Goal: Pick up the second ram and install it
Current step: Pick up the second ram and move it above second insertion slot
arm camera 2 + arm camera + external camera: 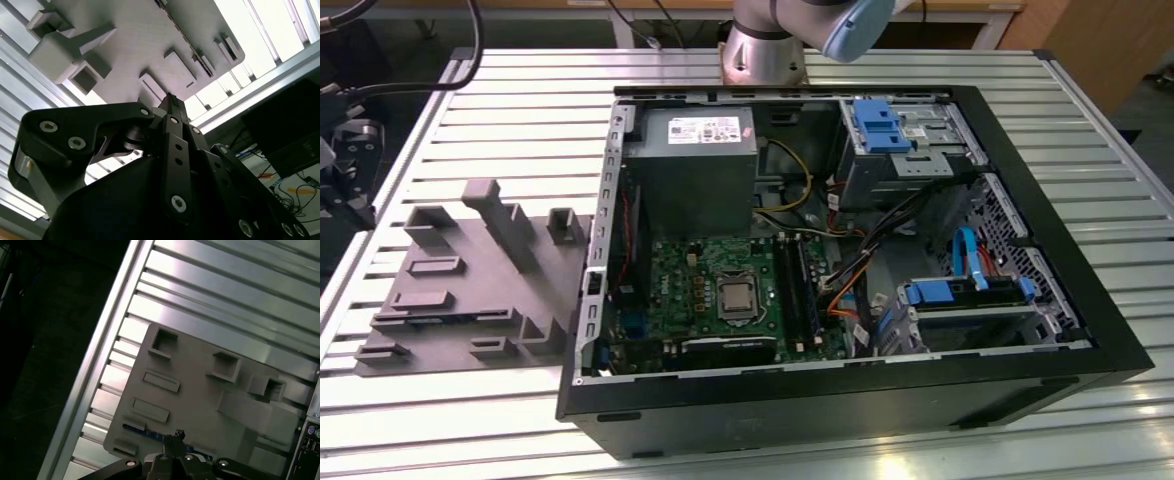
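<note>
The tool hides one end of the second ram on the grey fixture.

The slatted table is seen as bare ribbed metal, pretty glossy under the light. The grey holder block is finished matt, plastic-looking. The gripper is coated satin black, screws left shiny.

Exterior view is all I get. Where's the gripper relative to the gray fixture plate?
Observer: In the exterior view the gripper hangs off to the side of the gray fixture plate, past its left edge.
Operator: Holding the ram?
Observer: No. A thin blue-edged strip, likely the second ram, sits on the plate well away from the gripper's tip.
Operator: Open or shut?
Observer: Shut. In the second wrist view its fingers meet at the tip with nothing between them.
</note>
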Robot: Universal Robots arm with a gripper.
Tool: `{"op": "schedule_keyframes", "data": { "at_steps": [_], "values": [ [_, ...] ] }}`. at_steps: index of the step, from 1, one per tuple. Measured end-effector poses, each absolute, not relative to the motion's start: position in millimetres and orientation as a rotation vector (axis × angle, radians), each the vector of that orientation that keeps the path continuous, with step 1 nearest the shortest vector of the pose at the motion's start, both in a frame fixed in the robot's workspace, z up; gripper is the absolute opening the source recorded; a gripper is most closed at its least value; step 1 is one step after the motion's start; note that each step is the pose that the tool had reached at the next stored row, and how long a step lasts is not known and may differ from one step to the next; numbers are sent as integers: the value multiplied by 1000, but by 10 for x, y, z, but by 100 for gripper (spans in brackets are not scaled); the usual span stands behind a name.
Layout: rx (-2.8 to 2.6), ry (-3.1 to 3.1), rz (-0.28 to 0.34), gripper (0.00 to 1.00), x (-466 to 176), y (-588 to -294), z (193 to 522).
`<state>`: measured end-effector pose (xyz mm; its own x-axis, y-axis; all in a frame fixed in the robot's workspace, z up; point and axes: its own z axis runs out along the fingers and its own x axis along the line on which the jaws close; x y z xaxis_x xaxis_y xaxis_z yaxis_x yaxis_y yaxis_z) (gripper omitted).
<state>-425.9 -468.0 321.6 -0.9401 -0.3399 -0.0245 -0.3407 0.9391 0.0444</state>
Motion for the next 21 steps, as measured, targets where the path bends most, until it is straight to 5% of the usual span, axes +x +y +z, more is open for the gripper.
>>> {"op": "schedule_keyframes", "data": {
  "at_steps": [21],
  "values": [
    [-774, 3031, 77, 11, -4259, -4680, 3216]
  ]
}}
